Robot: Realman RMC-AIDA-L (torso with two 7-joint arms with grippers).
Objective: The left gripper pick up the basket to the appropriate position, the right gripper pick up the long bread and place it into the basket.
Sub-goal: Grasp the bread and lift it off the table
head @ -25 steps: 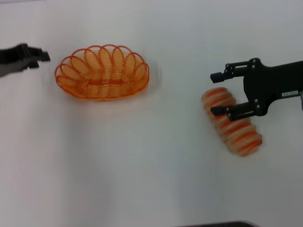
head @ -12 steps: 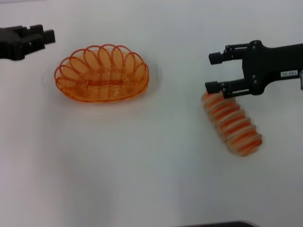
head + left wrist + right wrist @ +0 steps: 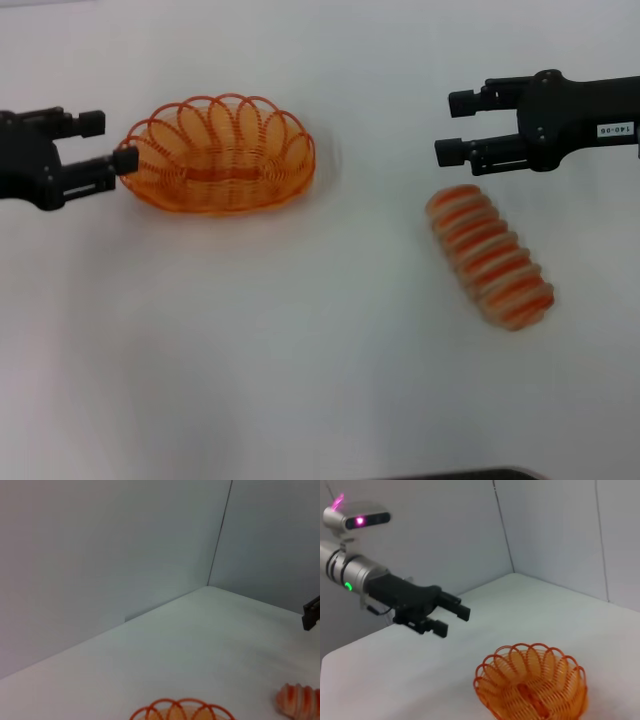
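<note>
The orange wire basket point(image 3: 215, 160) stands on the white table, left of centre in the head view. My left gripper point(image 3: 110, 141) is open at the basket's left end, with its nearer fingertip at the rim. The striped long bread point(image 3: 490, 256) lies on the table at the right. My right gripper point(image 3: 453, 127) is open and empty, just beyond the bread's far end and apart from it. The right wrist view shows the basket point(image 3: 532, 687) and the left gripper point(image 3: 451, 621). The left wrist view shows the basket's rim point(image 3: 182, 710), one end of the bread point(image 3: 299, 702) and a tip of the right gripper point(image 3: 311, 615).
The white table point(image 3: 300, 350) spreads between the basket and the bread and towards me. Pale walls meet in a corner behind the table point(image 3: 215, 555). A dark edge point(image 3: 460, 474) shows at the bottom of the head view.
My left gripper has moved towards me and right, up to the basket's left end. My right gripper has drawn back off the bread's far end. Basket and bread lie where they were.
</note>
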